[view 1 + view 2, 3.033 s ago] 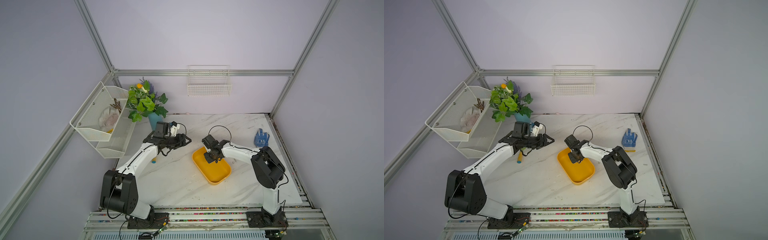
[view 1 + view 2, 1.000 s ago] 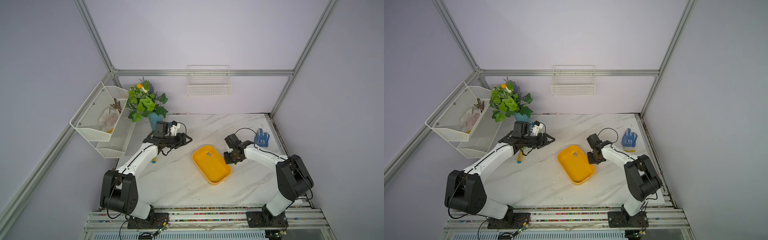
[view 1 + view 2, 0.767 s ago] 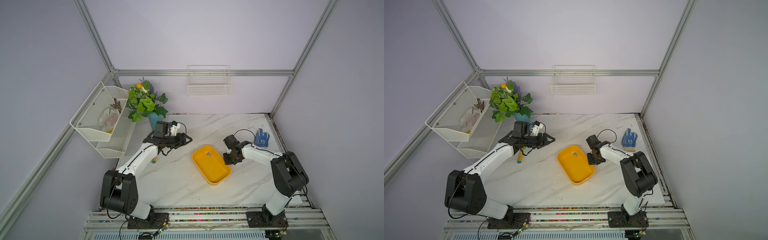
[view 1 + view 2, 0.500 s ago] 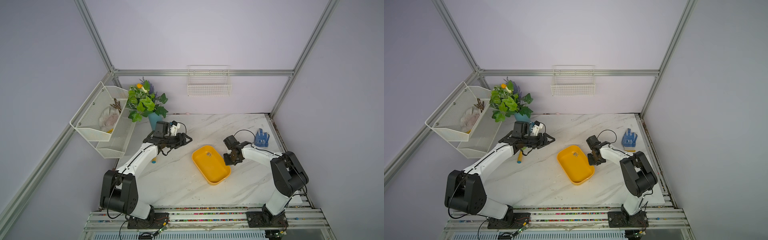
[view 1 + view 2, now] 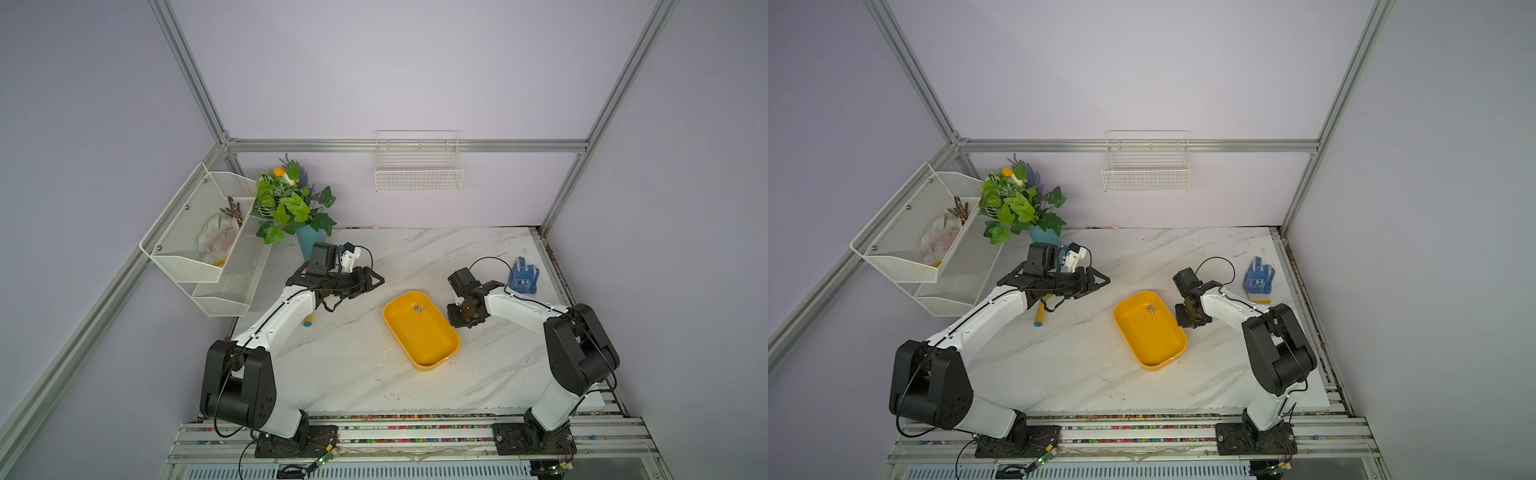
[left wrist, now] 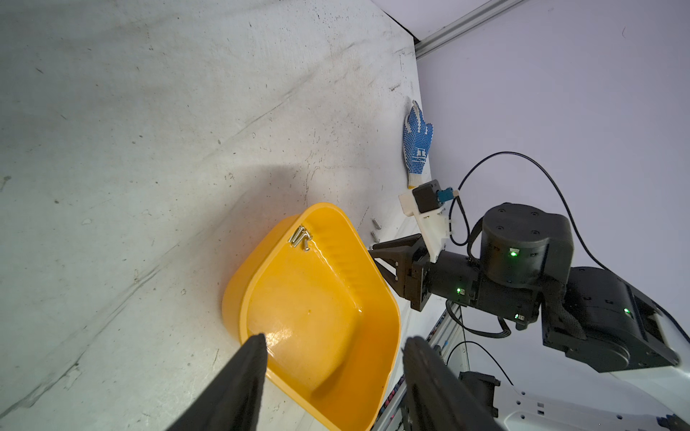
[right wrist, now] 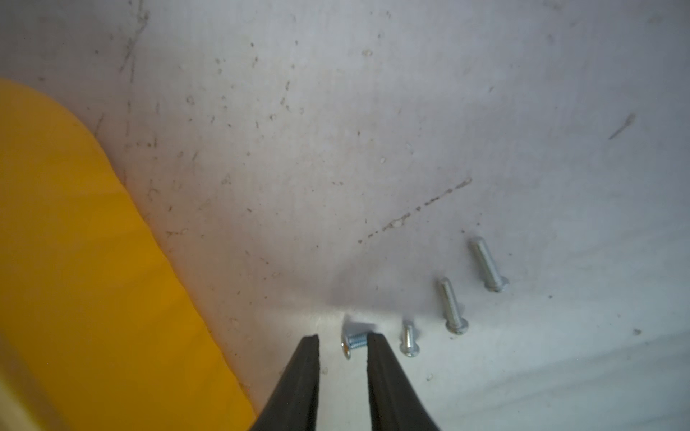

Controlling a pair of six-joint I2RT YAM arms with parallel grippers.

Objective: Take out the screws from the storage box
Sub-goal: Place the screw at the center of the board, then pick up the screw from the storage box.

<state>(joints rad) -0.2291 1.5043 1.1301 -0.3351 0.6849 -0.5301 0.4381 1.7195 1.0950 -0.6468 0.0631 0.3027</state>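
The yellow storage box (image 5: pixel 428 340) (image 5: pixel 1154 336) lies on the marble table, with a small cluster of screws (image 5: pixel 417 308) (image 6: pixel 300 237) in its far corner. My right gripper (image 5: pixel 460 323) (image 7: pixel 342 337) points down at the table just right of the box. Its jaws stand slightly apart, open, and a short screw (image 7: pixel 353 341) lies between them against one finger. Three more screws (image 7: pixel 451 306) lie in a row on the table beside it. My left gripper (image 5: pixel 380 280) (image 6: pixel 336 339) hovers open and empty to the left of the box.
A blue dotted glove (image 5: pixel 523 276) lies at the table's right edge. A potted plant (image 5: pixel 291 203) and a white mesh rack (image 5: pixel 203 241) stand at the back left, and a wire basket (image 5: pixel 417 174) hangs on the wall. A yellow-blue pen (image 5: pixel 1039 316) lies under the left arm.
The right gripper left the box for the table beside it, and its shut jaws have just parted around a screw. The left arm has not moved.
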